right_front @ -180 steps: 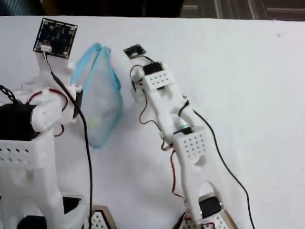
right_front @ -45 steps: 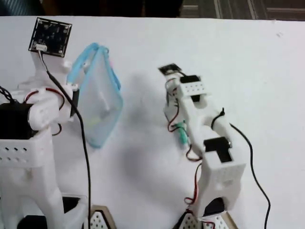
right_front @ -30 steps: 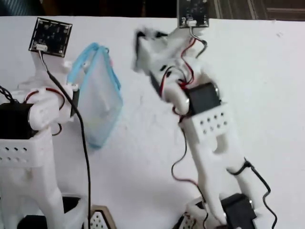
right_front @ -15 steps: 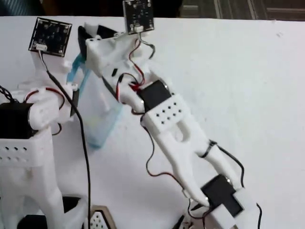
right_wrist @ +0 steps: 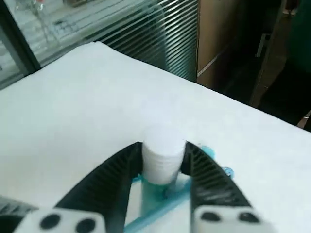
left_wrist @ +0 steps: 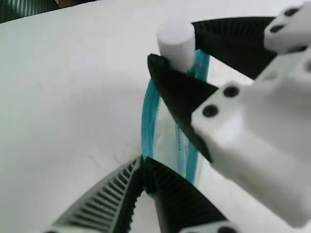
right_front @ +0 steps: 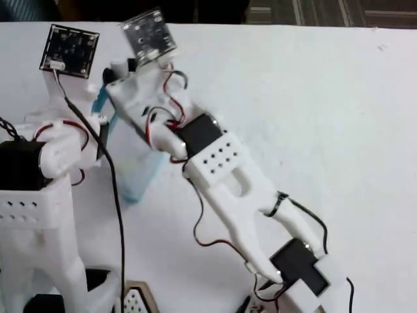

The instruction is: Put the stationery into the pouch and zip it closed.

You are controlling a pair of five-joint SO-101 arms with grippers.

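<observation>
The right claw (right_wrist: 163, 145) grips a white cylinder (left_wrist: 176, 41) just above the open pouch (left_wrist: 148, 116), whose blue rim the left claw (left_wrist: 144, 170) pinches. Loading looks underway; next comes 1 clean release inside.

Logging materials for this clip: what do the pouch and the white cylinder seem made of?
The pouch looks like clear, flexible plastic film, see-through, with a blue zip edge. The white cylinder is matte and opaque, with no glare; perhaps rubber or plastic, I cannot tell which.
</observation>
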